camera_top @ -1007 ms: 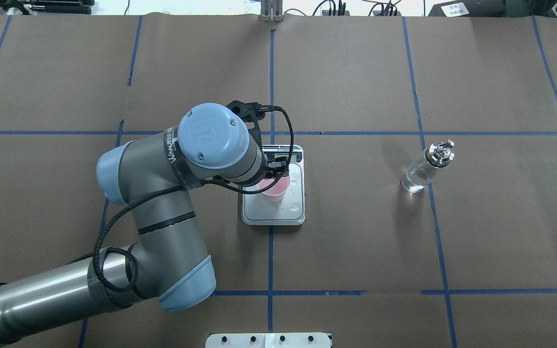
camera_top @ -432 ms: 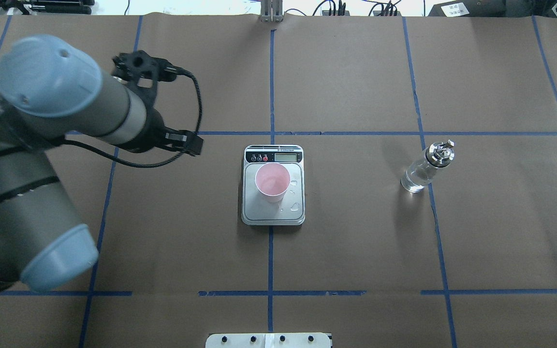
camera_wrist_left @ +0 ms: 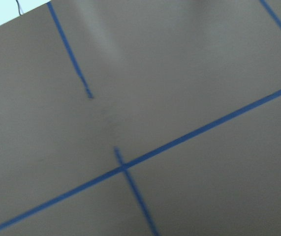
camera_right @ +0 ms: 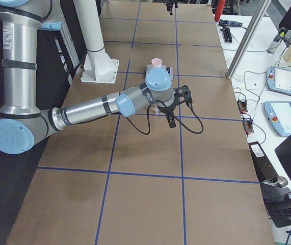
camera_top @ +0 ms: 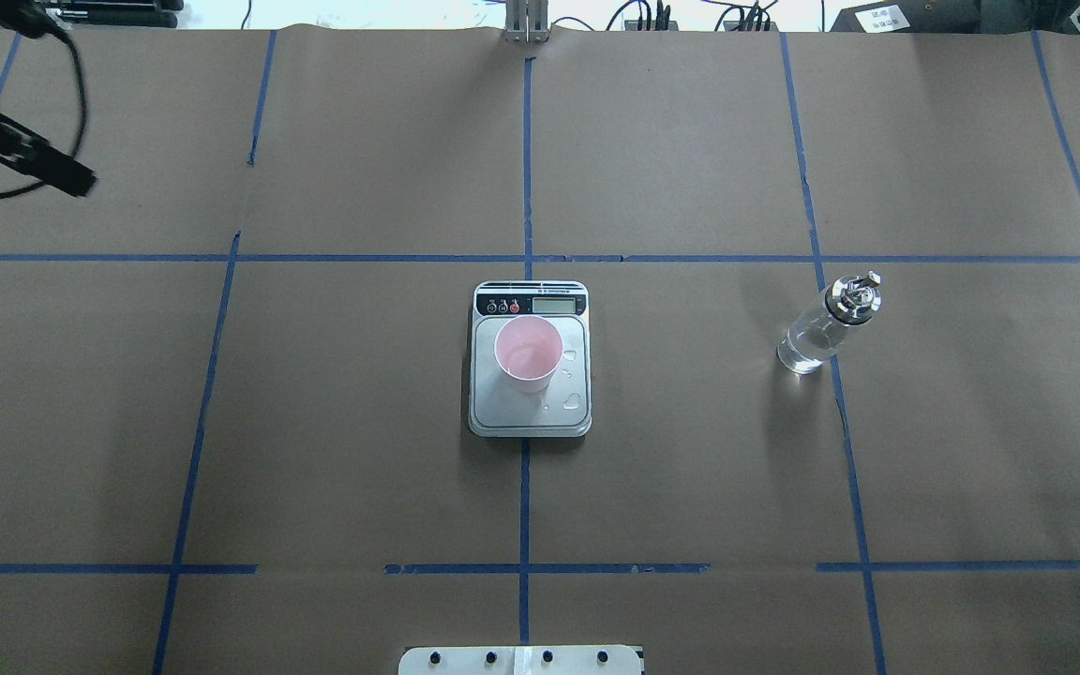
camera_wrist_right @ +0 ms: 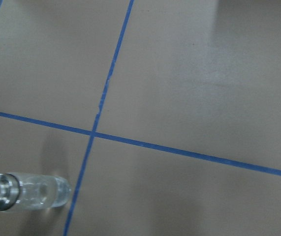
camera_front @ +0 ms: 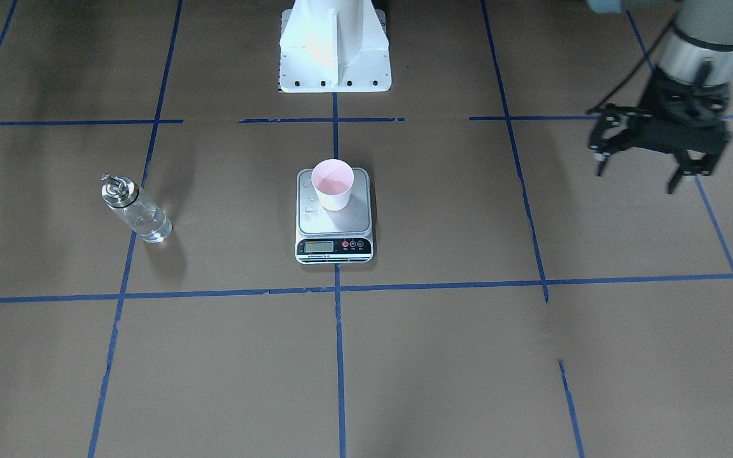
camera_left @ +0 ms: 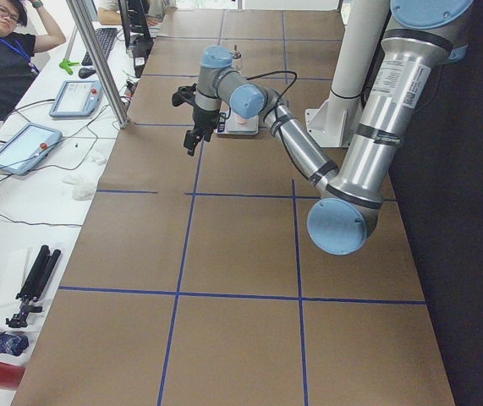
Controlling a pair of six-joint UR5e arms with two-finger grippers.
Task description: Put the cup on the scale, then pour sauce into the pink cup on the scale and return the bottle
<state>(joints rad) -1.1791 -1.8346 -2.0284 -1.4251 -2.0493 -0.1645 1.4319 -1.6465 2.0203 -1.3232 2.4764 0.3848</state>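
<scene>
Standing upright on the desk, the bottle is well apart from the left jaws, beyond the scale and the cup that sits on it. The left jaws stand apart, empty; the right jaws are empty too, but whether they stand apart one cannot tell. The glass is likely smooth, stiff and breakable, so a firm hold around the cylinder's middle, below the metal collar, seems safest.

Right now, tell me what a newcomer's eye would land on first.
The pink cup stands on the steel scale at the middle of the table, with drops beside it on the platform. A clear bottle stands alone off to the robot's right. The left tool hangs open far to the robot's left, holding nothing.
</scene>
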